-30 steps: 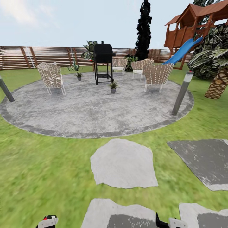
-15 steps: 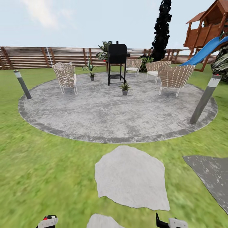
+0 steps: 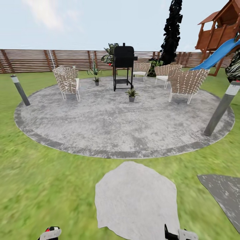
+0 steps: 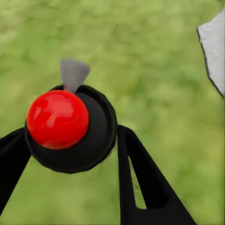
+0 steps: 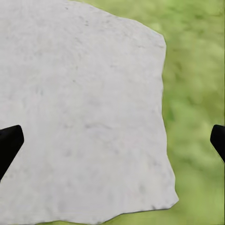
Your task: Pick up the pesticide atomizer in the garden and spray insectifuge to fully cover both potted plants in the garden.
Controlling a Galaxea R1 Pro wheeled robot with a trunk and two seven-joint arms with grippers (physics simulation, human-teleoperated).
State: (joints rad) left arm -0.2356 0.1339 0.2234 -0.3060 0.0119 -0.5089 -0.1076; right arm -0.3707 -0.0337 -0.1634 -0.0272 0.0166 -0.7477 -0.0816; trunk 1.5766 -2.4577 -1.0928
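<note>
The pesticide atomizer (image 4: 58,119) shows its round red top and dark body between the black fingers of my left gripper (image 4: 70,140), which is shut on it. In the head view the red top (image 3: 48,229) peeks up at the bottom edge over lawn. Two potted plants stand far ahead on the round paved patio: one (image 3: 132,94) just in front of the black grill, the other (image 3: 96,80) further back left. My right gripper (image 5: 112,140) is open, its fingertips wide apart above a pale stepping stone (image 5: 79,108). It also shows at the bottom edge of the head view (image 3: 180,234).
A black grill (image 3: 124,66) stands mid-patio with wicker chairs (image 3: 68,81) (image 3: 186,83) around it. Leaning grey lamp posts (image 3: 20,90) (image 3: 221,110) flank the patio (image 3: 110,123). A stepping stone (image 3: 136,200) lies just ahead; a slatted fence (image 3: 40,60) and a playset with a slide (image 3: 220,50) lie behind.
The whole view has shifted as the camera moved: the patio sits closer and more centred, and the stepping stones have slid down the picture. Both grippers keep their places.
</note>
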